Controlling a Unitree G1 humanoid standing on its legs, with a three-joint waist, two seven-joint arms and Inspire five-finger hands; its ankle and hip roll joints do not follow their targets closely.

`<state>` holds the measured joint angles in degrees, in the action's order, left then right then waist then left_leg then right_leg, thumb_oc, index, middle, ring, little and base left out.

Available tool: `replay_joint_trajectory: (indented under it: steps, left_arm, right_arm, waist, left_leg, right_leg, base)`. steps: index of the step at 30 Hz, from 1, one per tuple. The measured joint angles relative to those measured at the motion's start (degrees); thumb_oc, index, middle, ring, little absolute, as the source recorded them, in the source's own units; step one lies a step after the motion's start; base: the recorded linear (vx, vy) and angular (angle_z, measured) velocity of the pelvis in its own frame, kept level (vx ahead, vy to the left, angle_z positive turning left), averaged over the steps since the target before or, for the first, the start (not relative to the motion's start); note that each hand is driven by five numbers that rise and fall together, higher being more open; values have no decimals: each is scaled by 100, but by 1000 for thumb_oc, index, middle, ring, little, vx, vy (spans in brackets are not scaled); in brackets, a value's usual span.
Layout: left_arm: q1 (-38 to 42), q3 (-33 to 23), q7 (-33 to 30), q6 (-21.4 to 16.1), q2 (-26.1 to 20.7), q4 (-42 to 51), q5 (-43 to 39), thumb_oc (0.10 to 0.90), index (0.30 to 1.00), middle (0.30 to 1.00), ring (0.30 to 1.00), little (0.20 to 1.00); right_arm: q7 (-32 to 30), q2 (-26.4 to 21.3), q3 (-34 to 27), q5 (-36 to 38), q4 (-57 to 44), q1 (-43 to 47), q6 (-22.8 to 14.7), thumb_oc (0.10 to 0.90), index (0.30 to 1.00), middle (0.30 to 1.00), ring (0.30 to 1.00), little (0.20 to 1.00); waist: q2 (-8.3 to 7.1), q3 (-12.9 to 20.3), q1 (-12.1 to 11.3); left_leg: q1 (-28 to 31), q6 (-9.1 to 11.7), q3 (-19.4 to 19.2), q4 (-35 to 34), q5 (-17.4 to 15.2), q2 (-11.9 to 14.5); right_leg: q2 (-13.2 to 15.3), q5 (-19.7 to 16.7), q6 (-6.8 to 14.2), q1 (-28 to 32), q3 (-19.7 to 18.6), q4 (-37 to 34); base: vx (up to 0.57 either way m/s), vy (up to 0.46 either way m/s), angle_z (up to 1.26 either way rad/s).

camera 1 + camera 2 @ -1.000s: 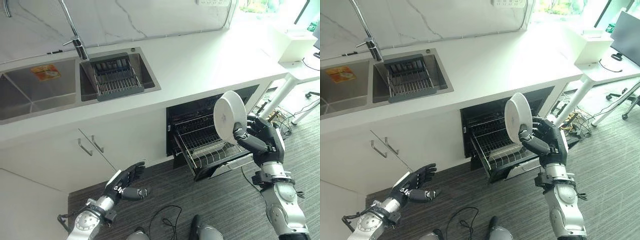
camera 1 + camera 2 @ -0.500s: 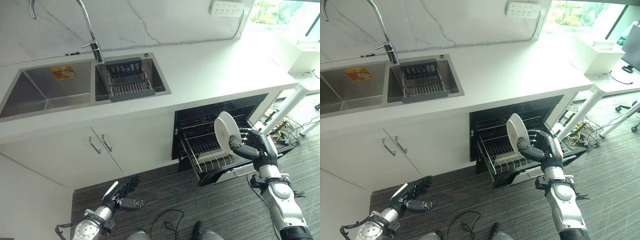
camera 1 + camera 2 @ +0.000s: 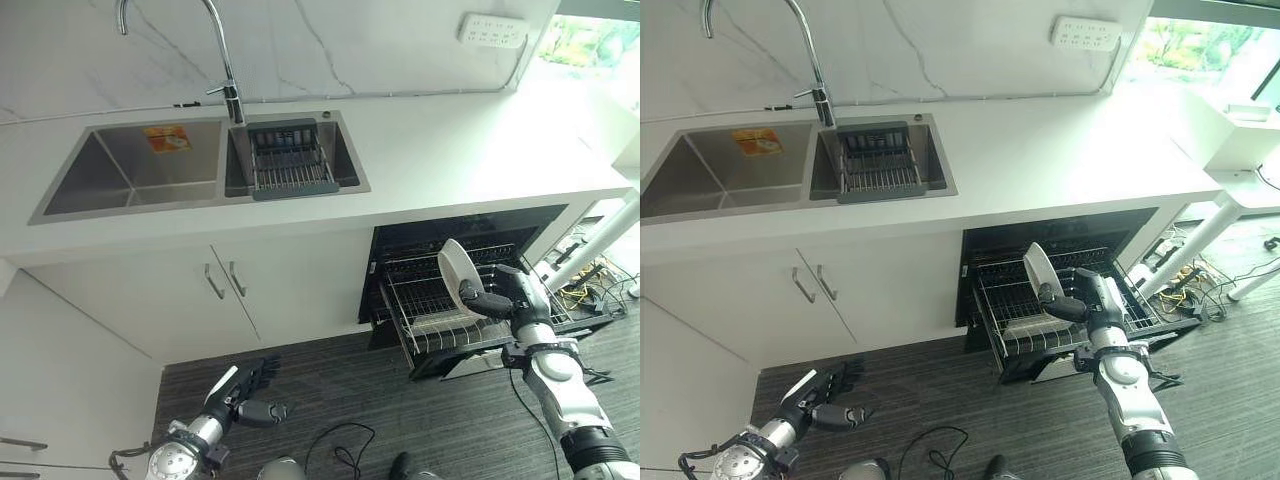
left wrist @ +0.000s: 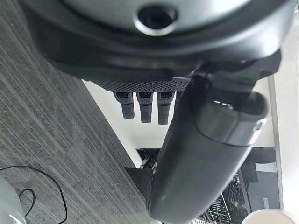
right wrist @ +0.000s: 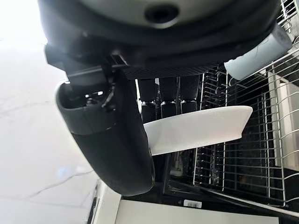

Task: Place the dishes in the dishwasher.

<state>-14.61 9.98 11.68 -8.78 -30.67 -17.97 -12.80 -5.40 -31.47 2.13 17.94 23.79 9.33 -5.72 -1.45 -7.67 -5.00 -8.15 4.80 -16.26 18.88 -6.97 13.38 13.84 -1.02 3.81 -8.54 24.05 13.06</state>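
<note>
My right hand (image 3: 505, 300) holds a white plate (image 3: 459, 279) on edge, thumb and fingers pinching its rim, just above the pulled-out wire rack (image 3: 437, 322) of the open dishwasher (image 3: 470, 240) under the counter. In the right wrist view the plate (image 5: 198, 128) shows edge-on between thumb and fingers (image 5: 161, 91), with the rack's wires behind it. My left hand (image 3: 245, 385) hangs open and empty low over the floor at the lower left, fingers (image 4: 142, 103) straight.
A white counter (image 3: 480, 150) carries a double steel sink (image 3: 140, 170) with a tall tap (image 3: 225, 60) and a dark drainer basket (image 3: 290, 160) in the right bowl. White cabinet doors (image 3: 240, 300) stand left of the dishwasher. Grey carpet floor (image 3: 340, 390) lies below.
The camera has pulled back and shifted. My right hand has lowered the plate down toward the rack. The left hand stays low and open.
</note>
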Motion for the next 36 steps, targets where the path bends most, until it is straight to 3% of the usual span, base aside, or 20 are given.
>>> replay_joint_trajectory:
  steps: [9,15,22,36]
  left_arm:
    - [14,201,-16,-8,-178,-35,-32,800,900,900,900,900]
    - [42,241,-127,-26,-194,-63,-45,800,900,900,900,900]
    - [36,305,-709,-221,-195,-109,-287,800,900,900,900,900]
    - [193,334,-968,-455,-191,-206,-272,800,900,900,900,900]
  right_arm:
    - [-205,-136,215,-733,1079,246,25,400,300,300,300,300]
    - [-343,-525,840,-1337,1633,864,42,400,300,300,300,300]
    - [-399,-743,871,-1571,2070,1007,0,400,300,300,300,300]
    - [-410,-1179,935,-1791,2426,1790,-58,400,300,300,300,300]
  waist:
    - [68,-17,-30]
    - [228,-229,-26]
    - [291,-446,-167]
    - [430,-699,-322]
  left_leg:
    - [-31,-21,113,-4,-19,-79]
    - [-84,-36,106,0,-18,-86]
    - [-176,-46,204,-8,-5,-144]
    - [-299,-107,245,5,-38,-263]
  right_leg:
    - [52,8,49,58,74,-15]
    - [73,16,43,-4,87,2]
    - [106,14,62,-23,168,18]
    - [220,-5,85,-100,216,8]
  base:
    - [25,-14,6]
    - [-9,-5,0]
    - [21,-5,6]
    - [12,5,2]
